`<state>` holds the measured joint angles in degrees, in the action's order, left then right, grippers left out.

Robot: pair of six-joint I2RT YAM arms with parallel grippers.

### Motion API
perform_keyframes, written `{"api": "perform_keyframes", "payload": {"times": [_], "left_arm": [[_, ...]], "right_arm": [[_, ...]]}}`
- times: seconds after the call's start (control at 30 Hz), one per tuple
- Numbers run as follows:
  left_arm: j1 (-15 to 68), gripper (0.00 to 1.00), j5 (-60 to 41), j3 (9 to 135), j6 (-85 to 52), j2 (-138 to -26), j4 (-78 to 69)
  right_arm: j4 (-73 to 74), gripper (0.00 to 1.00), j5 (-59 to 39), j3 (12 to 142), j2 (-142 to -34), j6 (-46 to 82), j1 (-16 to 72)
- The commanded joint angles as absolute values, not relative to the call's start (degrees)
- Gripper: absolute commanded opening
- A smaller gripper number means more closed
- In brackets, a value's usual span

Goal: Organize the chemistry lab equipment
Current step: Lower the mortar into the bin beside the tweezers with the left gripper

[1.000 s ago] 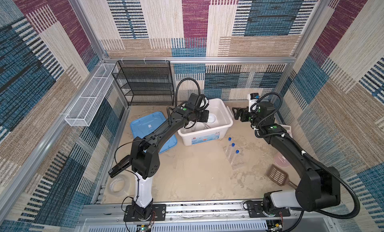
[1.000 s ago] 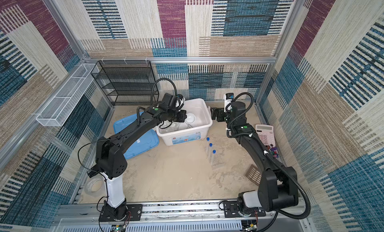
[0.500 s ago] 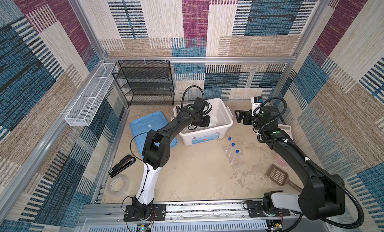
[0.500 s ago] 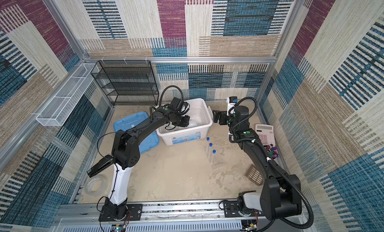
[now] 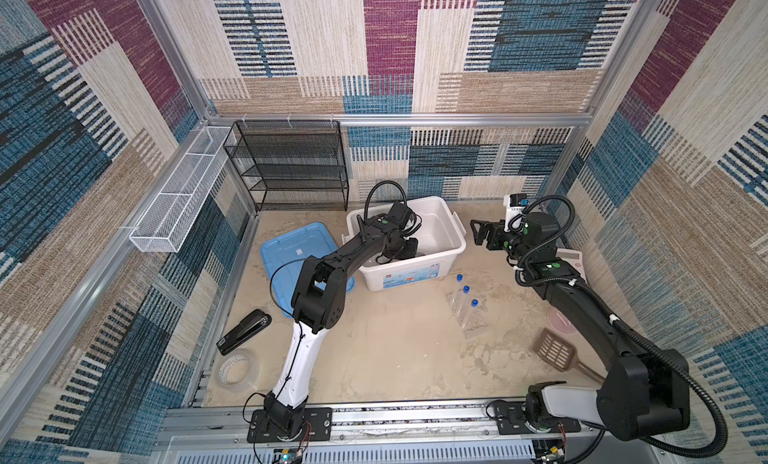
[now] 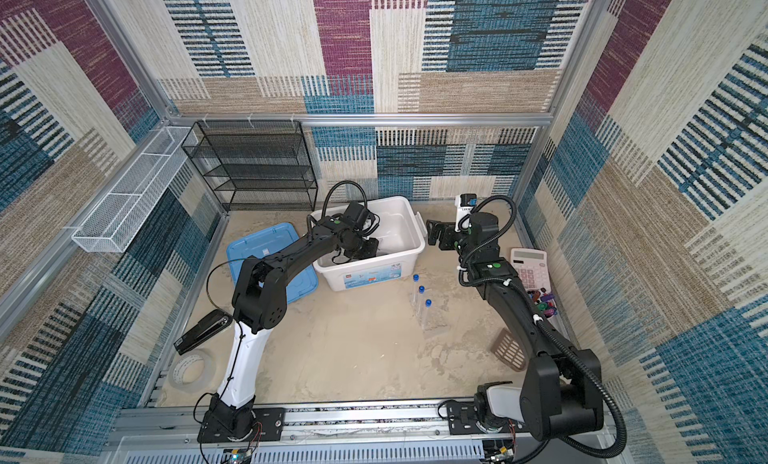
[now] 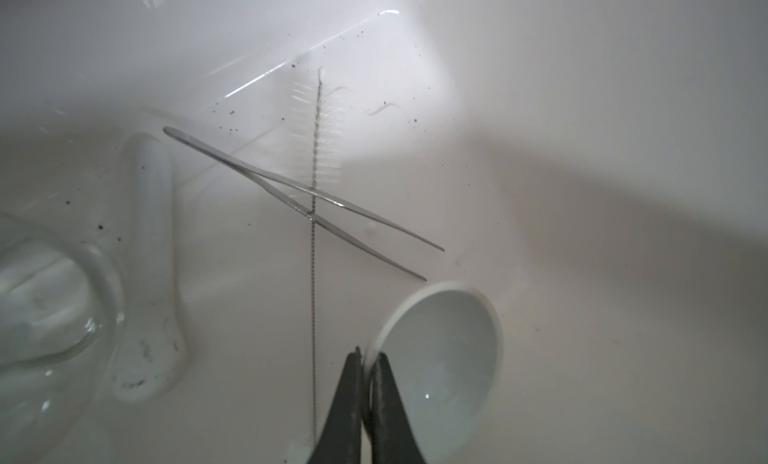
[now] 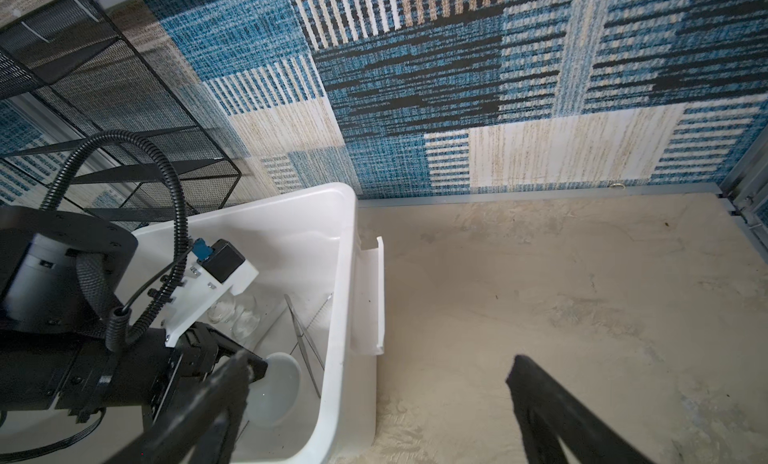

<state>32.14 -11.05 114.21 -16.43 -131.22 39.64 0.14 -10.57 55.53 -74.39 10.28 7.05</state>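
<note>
Left gripper [image 7: 365, 360] reaching into white bin [image 5: 409, 275], jaws clamping rim of small white bowl [image 7: 444, 358]. Bowl tilting low over bin floor; contact with floor not discernible. Pestle [image 7: 149, 271], tweezers [image 7: 303, 200], thin rod [image 7: 314, 275] and glass dish [image 7: 41, 308] lying beside it in bin. Blue-capped tubes [image 5: 464, 302] lying on tabletop [image 5: 395, 358] near-right of bin, long axes running near-far, caps far. Right gripper [image 5: 478, 232] hovering right of bin, jaws wide, empty, judged the nearer arm. Bare sandy surface surrounding tubes, giving approach room.
</note>
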Motion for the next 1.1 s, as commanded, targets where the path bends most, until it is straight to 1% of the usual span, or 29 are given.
{"api": "perform_keyframes", "payload": {"times": [0.0, 0.4, 1.07], "left_arm": [[32.17, 0.0, -11.69, 114.31, -16.12, -131.47, 40.0], [32.17, 0.0, -11.51, 112.5, -16.15, -131.84, 40.01], [32.17, 0.0, -11.16, 111.71, -15.98, -133.27, 40.6]], "right_arm": [[1.76, 0.99, -11.99, 55.46, -74.77, 11.41, 7.03], [2.11, 0.99, -16.43, 55.26, -75.9, 12.31, 7.03], [2.64, 0.99, -17.07, 53.88, -75.87, 13.25, 7.03]]}}
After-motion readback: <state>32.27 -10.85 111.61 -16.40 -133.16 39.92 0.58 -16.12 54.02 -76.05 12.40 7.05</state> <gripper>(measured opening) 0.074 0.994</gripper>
